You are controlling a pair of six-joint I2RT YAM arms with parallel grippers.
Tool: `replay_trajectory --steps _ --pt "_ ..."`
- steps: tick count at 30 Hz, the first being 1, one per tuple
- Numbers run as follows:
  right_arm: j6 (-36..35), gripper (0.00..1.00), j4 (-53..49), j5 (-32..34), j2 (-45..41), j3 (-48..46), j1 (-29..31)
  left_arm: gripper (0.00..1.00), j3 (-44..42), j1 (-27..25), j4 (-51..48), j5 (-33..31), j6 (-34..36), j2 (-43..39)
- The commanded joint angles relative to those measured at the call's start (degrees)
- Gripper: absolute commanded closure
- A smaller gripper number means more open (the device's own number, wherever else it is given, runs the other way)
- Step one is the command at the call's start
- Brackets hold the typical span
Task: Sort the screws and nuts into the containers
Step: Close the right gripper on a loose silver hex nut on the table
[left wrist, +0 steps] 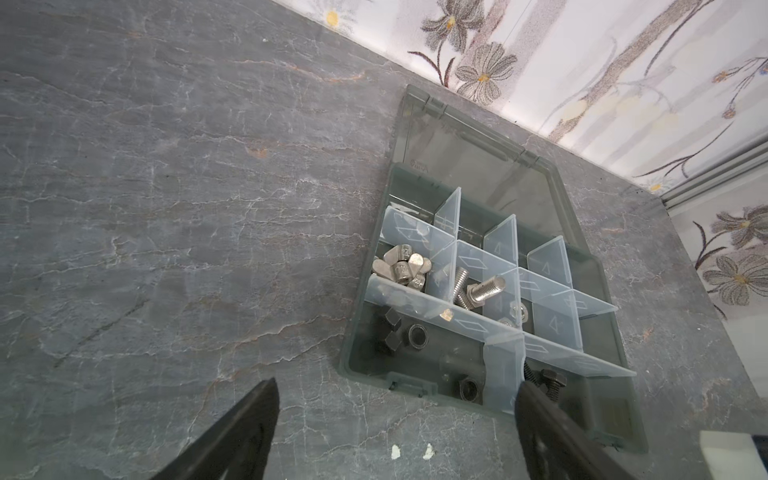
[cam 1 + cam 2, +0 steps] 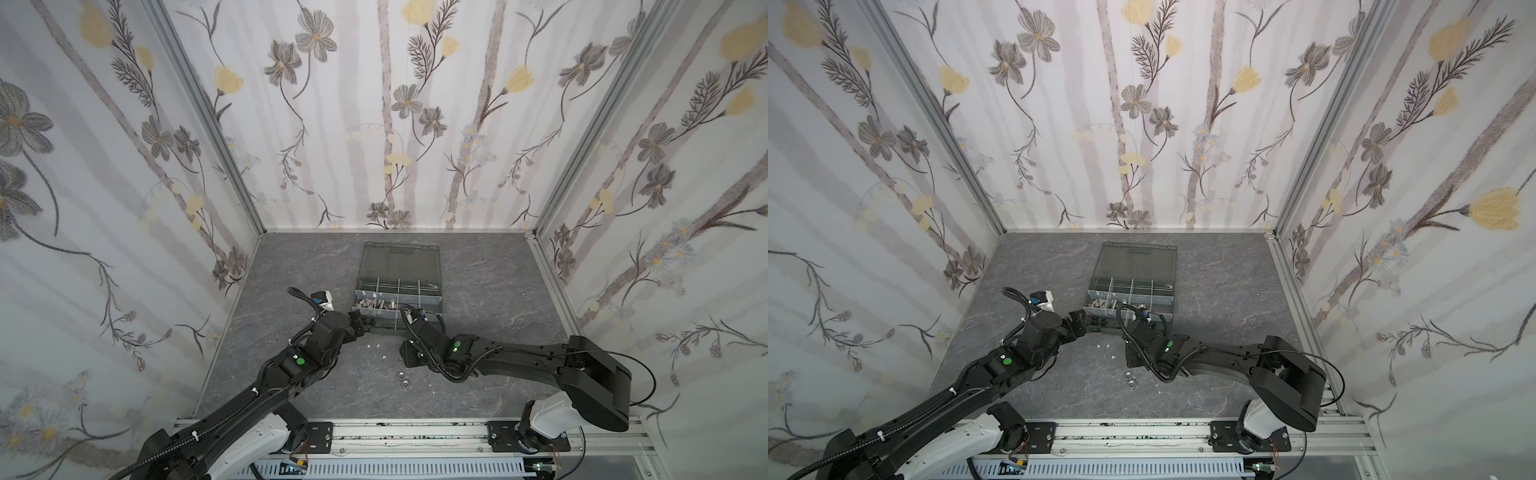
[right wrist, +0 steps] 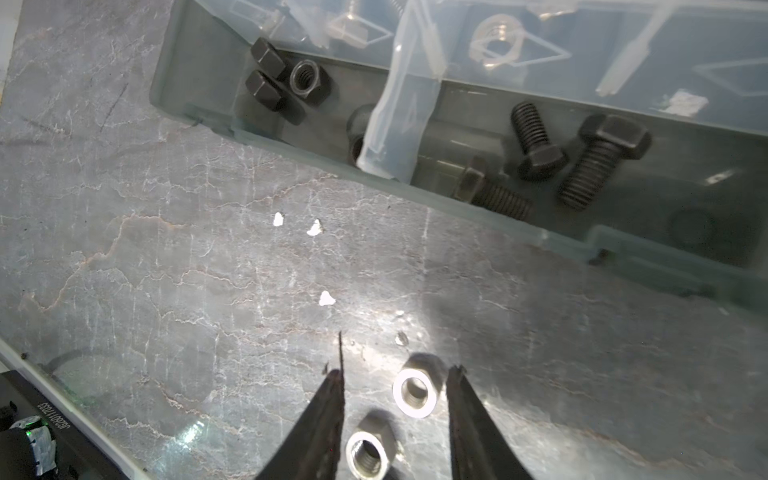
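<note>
The dark grey organiser case (image 2: pixel 437 308) (image 2: pixel 1169 309) lies open at mid-table, its containers split by pale dividers (image 1: pixel 486 259). Black nuts (image 1: pixel 417 336) (image 3: pixel 309 79) fill the front-left compartment, and black screws (image 3: pixel 598 160) lie beside them. Silver screws (image 1: pixel 484 289) sit one row further back. Loose silver nuts (image 2: pixel 402 378) (image 2: pixel 1130 379) rest on the table in front of the case. My left gripper (image 2: pixel 361 326) (image 1: pixel 397 395) is open and empty at the case's front-left corner. My right gripper (image 3: pixel 397 374) is open just above the table, with one silver nut (image 3: pixel 414 392) between its fingers and another (image 3: pixel 368 453) nearer the wrist.
The smoky lid (image 2: pixel 399 262) leans back behind the case. Small white flecks (image 3: pixel 316 227) (image 1: pixel 395 451) dot the grey stone-pattern table (image 2: pixel 291 266). Flowered walls close in on three sides, and an aluminium rail (image 2: pixel 415 432) runs along the front.
</note>
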Motion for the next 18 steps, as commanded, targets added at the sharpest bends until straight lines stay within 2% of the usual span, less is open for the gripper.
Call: replay_trajectory --steps 1,8,18 --pt "0.67 0.58 -2.05 -0.7 2.15 2.02 0.81 0.09 -1.03 0.11 0.88 -1.66 -1.8 -1.19" --pt "-1.16 0.58 -6.26 1.01 4.7 3.01 1.96 0.09 -1.81 0.15 0.88 -1.33 -2.04 -2.09" --pt "-16.29 0.59 -9.11 2.31 6.71 6.85 2.23 0.1 -2.17 0.16 0.97 -0.34 -2.72 -2.27"
